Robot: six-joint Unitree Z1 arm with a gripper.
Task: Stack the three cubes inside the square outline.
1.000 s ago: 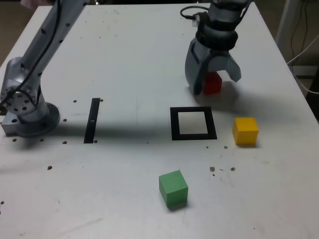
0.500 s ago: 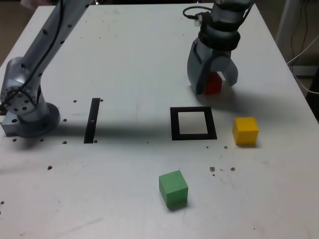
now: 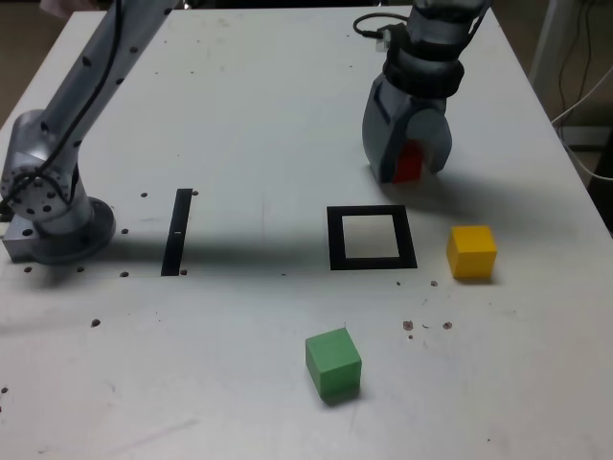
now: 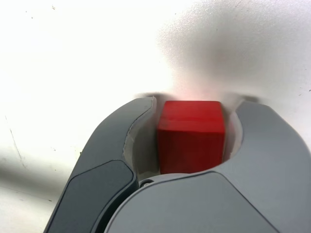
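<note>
We see the tool [image 3: 409,165] pinching the red cube [image 4: 190,137] on the table [image 3: 259,115] – beyond the square outline [image 3: 372,238] – with the yellow cube [image 3: 471,251] and green cube [image 3: 333,363] lying apart.

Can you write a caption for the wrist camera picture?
The tool closes around the red cube on the white table.

Red cube [image 3: 408,165] mostly hidden between the hand's [image 3: 406,171] jaws; arm's upper part beyond the exterior view's top edge.
</note>
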